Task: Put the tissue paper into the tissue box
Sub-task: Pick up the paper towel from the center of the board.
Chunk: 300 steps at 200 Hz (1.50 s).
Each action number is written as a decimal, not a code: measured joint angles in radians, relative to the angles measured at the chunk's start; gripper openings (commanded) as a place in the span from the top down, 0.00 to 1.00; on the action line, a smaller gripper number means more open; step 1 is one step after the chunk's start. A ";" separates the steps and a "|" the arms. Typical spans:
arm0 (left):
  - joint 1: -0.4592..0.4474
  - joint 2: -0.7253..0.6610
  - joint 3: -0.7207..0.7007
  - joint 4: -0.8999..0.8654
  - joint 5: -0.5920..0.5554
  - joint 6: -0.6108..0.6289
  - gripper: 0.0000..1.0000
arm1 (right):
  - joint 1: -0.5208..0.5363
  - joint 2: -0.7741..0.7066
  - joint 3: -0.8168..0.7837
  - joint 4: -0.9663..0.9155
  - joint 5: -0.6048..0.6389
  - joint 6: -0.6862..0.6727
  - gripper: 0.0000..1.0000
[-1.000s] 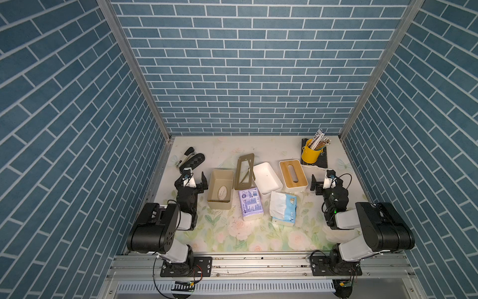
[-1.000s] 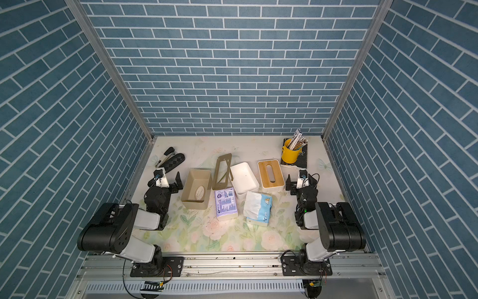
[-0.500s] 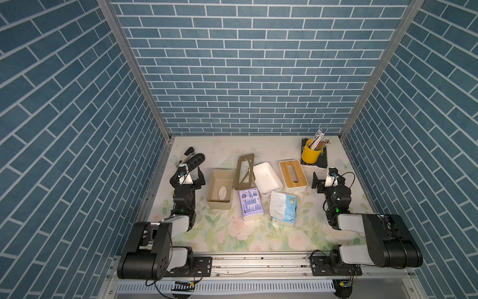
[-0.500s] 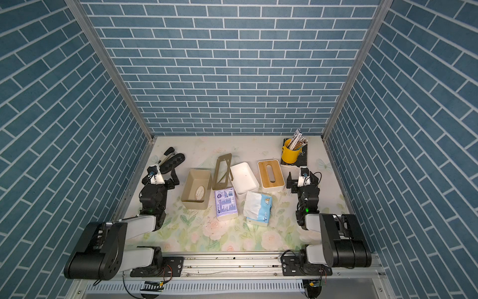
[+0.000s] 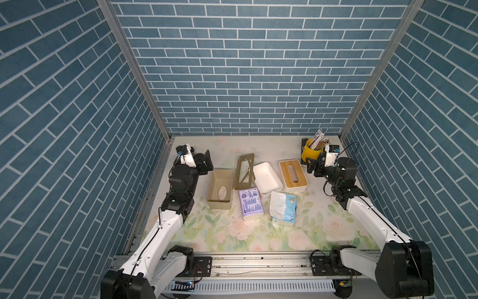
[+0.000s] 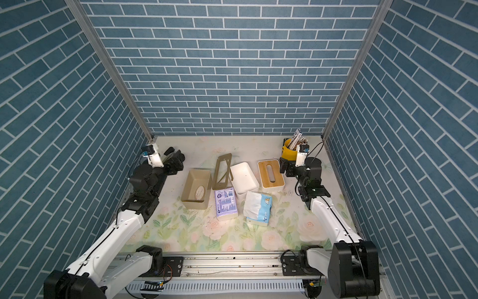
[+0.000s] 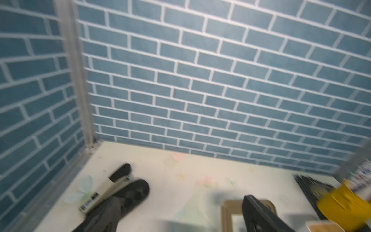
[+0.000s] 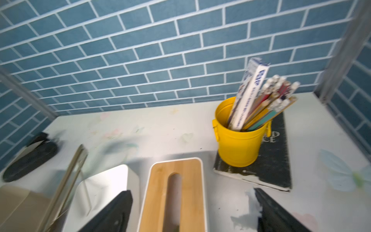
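On the bench point(image 5: 323, 227), a little before its middle, lay the two packs of tissue paper, side by side and not touching. The purple pack point(image 5: 251, 203) was on the left and the blue and white pack point(image 5: 282, 208) on the right, with white paper showing on its top. Both were outside of any box.

Behind them stood a row of four things. From the left came first the open tan box point(image 5: 219, 189), just beside the purple pack. Next was the tan lid frame point(image 5: 244, 170), which stood tilted between the two open boxes. After it came the open white box point(image 5: 267, 178), and last the white box with wooden lid point(image 5: 293, 176), its slot on top.

The left gripper point(image 5: 204, 165) was high above the bench, its jaws wide apart and holding nothing. The right gripper point(image 5: 313, 167) was also in the air, clear of the lidded box. In the right wrist view its fingers point(image 8: 112, 213) stood wide and gripped nothing.

In the far left corner of the bench lay a stapler point(image 7: 104, 190) and a black case point(image 7: 132, 192), touching. Near the far right corner a yellow cup point(image 5: 309, 155) with pencils stood on a dark book point(image 8: 277, 160)
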 measured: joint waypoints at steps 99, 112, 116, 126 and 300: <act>-0.528 0.136 0.077 -0.338 -0.140 -0.285 0.59 | 0.140 0.032 0.025 -0.203 -0.023 0.030 0.29; -0.554 0.159 0.083 -0.344 -0.151 -0.325 0.60 | 0.148 0.032 0.025 -0.212 -0.020 0.030 0.29; -0.561 0.170 0.085 -0.346 -0.154 -0.340 0.58 | 0.150 0.032 0.025 -0.215 -0.020 0.030 0.29; -0.574 0.201 0.087 -0.350 -0.154 -0.367 0.51 | 0.153 0.031 0.025 -0.219 -0.020 0.030 0.29; -0.621 0.325 0.010 -0.383 -0.068 -0.569 0.44 | 0.159 0.002 0.005 -0.245 -0.033 0.027 0.29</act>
